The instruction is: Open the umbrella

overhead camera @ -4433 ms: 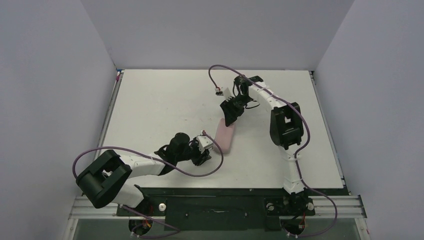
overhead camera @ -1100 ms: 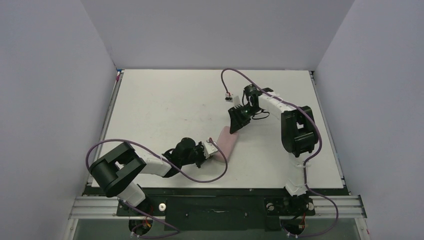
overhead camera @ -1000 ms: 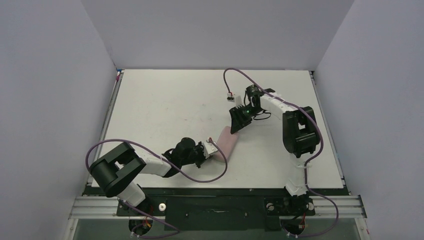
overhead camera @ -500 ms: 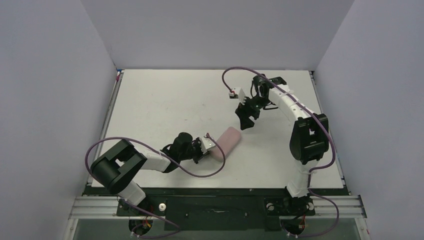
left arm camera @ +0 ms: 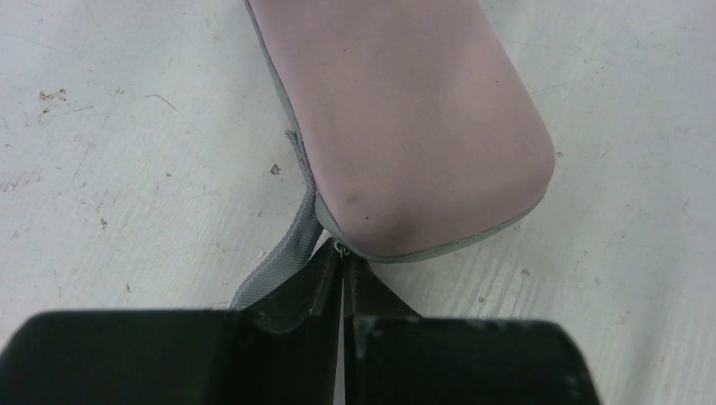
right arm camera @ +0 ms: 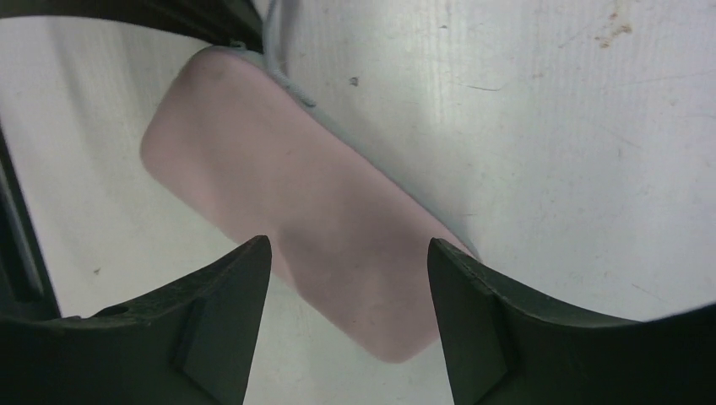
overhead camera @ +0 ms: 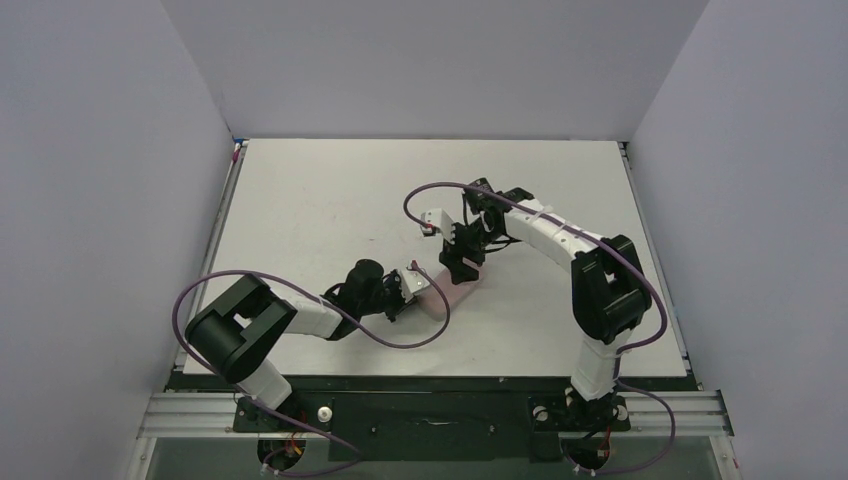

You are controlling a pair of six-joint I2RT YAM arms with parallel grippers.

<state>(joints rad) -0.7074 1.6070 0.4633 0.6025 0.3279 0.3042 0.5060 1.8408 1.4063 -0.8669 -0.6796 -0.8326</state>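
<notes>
No umbrella is in view; only a pale pink oblong capsule case (overhead camera: 447,291) lies on the table. My left gripper (overhead camera: 408,289) is shut at the case's near-left end. In the left wrist view its tips (left arm camera: 342,251) pinch the small zipper pull at the grey zip seam of the case (left arm camera: 405,126), with a grey strap (left arm camera: 283,261) beside them. My right gripper (overhead camera: 462,267) is open above the case's other end. In the right wrist view its fingers (right arm camera: 226,295) straddle the case (right arm camera: 321,219) without touching it.
The white table (overhead camera: 330,200) has grey walls on three sides. The purple cables (overhead camera: 425,190) of both arms loop over the table near the case. The left gripper's dark tip shows at the top of the right wrist view (right arm camera: 194,17).
My right gripper has swung from behind and right of the case to directly over its far end. The case has shifted and turned a little, still held by the left gripper.
</notes>
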